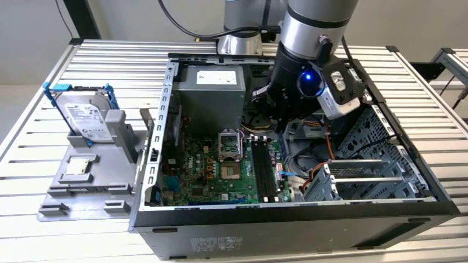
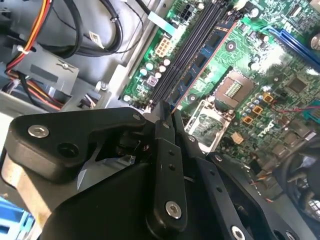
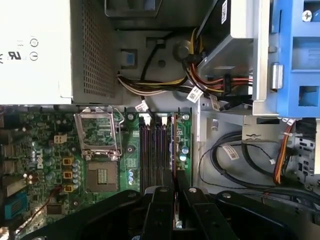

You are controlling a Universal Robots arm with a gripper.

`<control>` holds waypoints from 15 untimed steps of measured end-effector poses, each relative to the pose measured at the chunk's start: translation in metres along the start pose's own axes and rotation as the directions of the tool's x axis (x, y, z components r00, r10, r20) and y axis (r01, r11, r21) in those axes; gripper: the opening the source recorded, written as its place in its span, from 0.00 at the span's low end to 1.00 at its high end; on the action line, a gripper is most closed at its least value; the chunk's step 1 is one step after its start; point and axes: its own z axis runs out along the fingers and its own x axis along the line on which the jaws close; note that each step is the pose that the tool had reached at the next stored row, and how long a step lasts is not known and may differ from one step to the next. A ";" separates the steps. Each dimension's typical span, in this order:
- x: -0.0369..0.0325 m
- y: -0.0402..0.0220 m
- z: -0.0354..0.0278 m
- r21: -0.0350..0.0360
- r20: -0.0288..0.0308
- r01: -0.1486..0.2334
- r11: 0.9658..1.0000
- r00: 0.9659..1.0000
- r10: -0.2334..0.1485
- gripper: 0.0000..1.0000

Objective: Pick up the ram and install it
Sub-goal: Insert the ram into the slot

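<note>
Pinching the ram (image 3: 173, 150) edge-on, my fingers (image 3: 160, 210) are drawn close on its upper edge, at the outermost of the memory slots (image 3: 152, 150) inside the open computer case (image 1: 292, 230); it looks light, stiff and fragile, best gripped mid-length by the bare long edge; my own fingers hide its near end, and whether it is seated I cannot tell.

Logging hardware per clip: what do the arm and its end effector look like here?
The arm is a silver-grey tube with darker grey joints and a black cable looping behind it. Its black wrist section carries a glowing blue light and a silver camera module. The end effector is matte black, with angular linkage arms, flat narrow fingers and silver screw heads at the pivots.
</note>
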 end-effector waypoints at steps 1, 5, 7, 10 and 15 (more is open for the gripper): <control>0.0000 0.0000 0.0019 0.000 0.000 0.000 1.000 1.000 0.000 0.00; 0.0001 -0.0020 0.0091 0.000 -0.001 0.000 1.000 1.000 0.000 0.00; 0.0001 -0.0043 0.0127 0.000 -0.001 0.000 1.000 1.000 0.000 0.00; 0.0000 -0.0082 0.0181 0.000 -0.001 0.000 1.000 1.000 0.000 0.00; 0.0007 -0.0143 0.0272 0.000 -0.001 0.000 1.000 1.000 0.000 0.00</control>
